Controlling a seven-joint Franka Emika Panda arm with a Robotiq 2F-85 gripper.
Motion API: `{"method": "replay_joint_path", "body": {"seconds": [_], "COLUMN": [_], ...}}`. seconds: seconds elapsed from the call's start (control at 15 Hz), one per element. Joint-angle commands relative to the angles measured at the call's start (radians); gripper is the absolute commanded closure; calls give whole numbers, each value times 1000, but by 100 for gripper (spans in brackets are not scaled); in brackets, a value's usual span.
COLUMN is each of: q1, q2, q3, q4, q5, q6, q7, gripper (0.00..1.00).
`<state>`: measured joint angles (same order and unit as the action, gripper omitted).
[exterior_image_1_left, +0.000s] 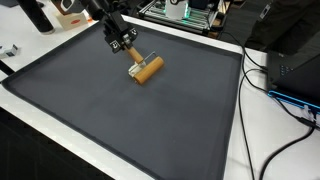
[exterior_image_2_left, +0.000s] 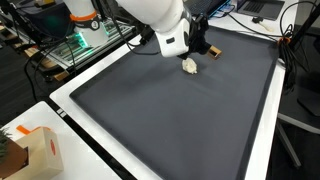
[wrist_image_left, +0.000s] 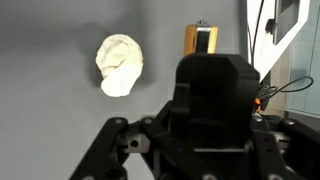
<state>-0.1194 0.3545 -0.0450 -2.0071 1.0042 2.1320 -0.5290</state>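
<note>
A tan cylinder (exterior_image_1_left: 149, 69) lies on the dark grey mat (exterior_image_1_left: 120, 120), at its far side. My gripper (exterior_image_1_left: 131, 54) reaches down at a slant to the cylinder's handle, its jaws drawn in around that handle. A crumpled white lump (exterior_image_2_left: 189, 66) rests on the mat right beside the fingers, apart from them. In the wrist view the lump (wrist_image_left: 120, 65) sits at the upper left. The tan cylinder (wrist_image_left: 200, 38) pokes out above the black gripper (wrist_image_left: 213, 60), whose body hides the fingertips.
The white table runs round the mat. Cables (exterior_image_1_left: 275, 90) and dark equipment lie off one side, and a circuit rack (exterior_image_2_left: 85, 42) stands beyond another. A cardboard box (exterior_image_2_left: 35, 150) sits at a corner in an exterior view.
</note>
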Motion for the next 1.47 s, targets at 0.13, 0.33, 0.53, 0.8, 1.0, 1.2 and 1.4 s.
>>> {"method": "replay_joint_path", "body": {"seconds": [0.13, 0.33, 0.53, 0.8, 1.0, 1.2, 1.4], "q1": [-9, -2, 10, 23, 31, 39, 55], "q2": [14, 6, -10, -34, -55, -79, -99], "q3": [3, -4, -13, -25, -26, -17, -15], "q4": [37, 41, 47, 60, 77, 98, 120], "q5": [-4, -33, -85, -228, -358, -473, -596], "q6": [-29, -21, -8, -4, -13, -30, -42], "q7": [91, 158, 240, 386, 479, 555, 637], "gripper": [77, 77, 77, 77, 77, 77, 77]}}
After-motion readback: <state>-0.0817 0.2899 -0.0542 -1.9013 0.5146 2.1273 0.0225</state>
